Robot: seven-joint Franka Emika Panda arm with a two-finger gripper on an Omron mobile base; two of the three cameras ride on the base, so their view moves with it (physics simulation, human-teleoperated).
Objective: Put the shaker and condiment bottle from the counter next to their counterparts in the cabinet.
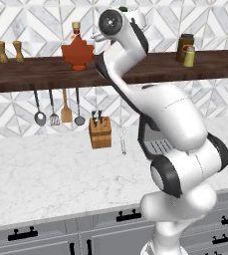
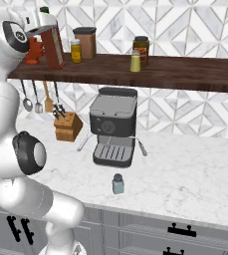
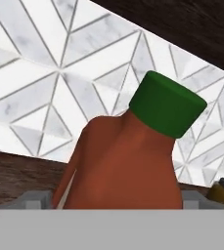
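The condiment bottle (image 2: pixel 53 48), dark red with a green cap (image 3: pixel 167 103), is held slightly tilted in my gripper at the cabinet shelf (image 2: pixel 160 72), just right of the maple-leaf bottle (image 2: pixel 34 51). My gripper (image 2: pixel 47 24) is at the bottle's top. In the hand view the gripper (image 3: pixel 116 201) is closed on the bottle, with a finger against each side. The shaker (image 2: pixel 118 184) stands on the counter (image 2: pixel 195 174) in front of the coffee machine. The yellow-green shaker (image 2: pixel 135 61) is further right on the shelf. In the left base view my arm hides the condiment bottle.
A coffee machine (image 2: pixel 113 129) and a knife block (image 2: pixel 67 127) stand on the counter under the shelf. Utensils (image 1: pixel 53 109) hang below the shelf. Jars (image 2: pixel 85 42) stand close to the right of the bottle, and two wooden mills (image 1: pixel 10 51) are at the shelf's far left.
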